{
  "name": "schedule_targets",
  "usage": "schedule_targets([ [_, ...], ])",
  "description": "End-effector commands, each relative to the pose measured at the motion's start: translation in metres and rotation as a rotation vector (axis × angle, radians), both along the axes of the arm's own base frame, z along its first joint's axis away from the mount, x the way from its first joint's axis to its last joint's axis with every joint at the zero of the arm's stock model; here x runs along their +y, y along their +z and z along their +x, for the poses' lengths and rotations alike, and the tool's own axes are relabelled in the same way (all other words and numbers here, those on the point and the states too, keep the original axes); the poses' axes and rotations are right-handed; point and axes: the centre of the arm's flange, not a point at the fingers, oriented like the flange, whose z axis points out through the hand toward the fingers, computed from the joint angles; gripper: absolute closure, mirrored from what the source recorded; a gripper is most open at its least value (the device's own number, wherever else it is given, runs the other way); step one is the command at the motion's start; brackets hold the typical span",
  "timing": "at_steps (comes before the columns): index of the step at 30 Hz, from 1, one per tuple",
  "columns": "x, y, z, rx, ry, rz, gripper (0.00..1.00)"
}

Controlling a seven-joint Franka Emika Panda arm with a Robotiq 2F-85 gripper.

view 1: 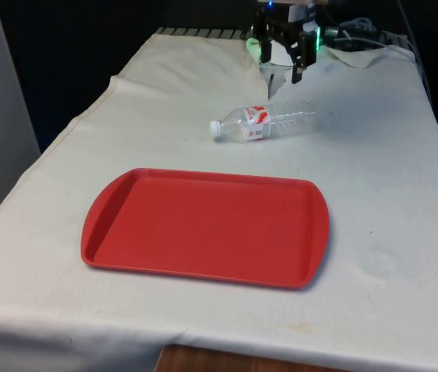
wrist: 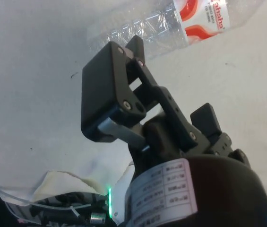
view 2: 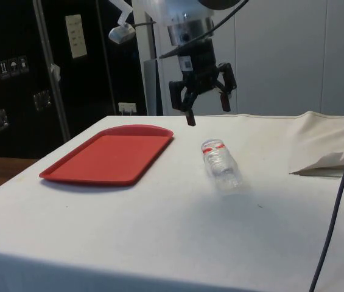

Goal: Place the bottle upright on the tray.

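Bottle (view 1: 263, 124): we find it lying on its side on the cloth (view 1: 389, 217), beyond the tray's far edge and clear of it; white cap pointing toward the front view's left, red-and-white label near the cap end.
Tray (view 1: 102, 232): red, nothing on it; the bottle is near it but not touching.
Gripper (view 1: 282, 71): we see it in the air roughly above the bottle, pointing down, touching nothing.
Fingers: spread apart and holding nothing; the side view shows the gap between them plainly.
Done so far: we judge nothing of the task complete; the bottle is neither grasped, nor upright, nor on the tray.
Left to do: descend to the bottle, close on it, lift, turn it upright, carry it over the tray, set it down.
Risk: we judge the clear, round body likely to roll or slip when pinched.
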Motion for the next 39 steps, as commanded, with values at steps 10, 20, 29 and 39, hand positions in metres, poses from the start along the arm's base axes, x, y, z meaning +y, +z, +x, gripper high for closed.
schedule_targets([
  [10, 0.0, -0.001, 0.0, -0.007, -0.037, -0.004, 0.0],
  [20, -0.001, -0.005, 0.0, -0.003, -0.099, -0.012, 0.0],
  [29, -0.001, -0.009, -0.001, 0.005, -0.152, -0.021, 0.0],
  [39, 0.002, -0.009, -0.002, 0.011, -0.153, -0.026, 0.0],
])
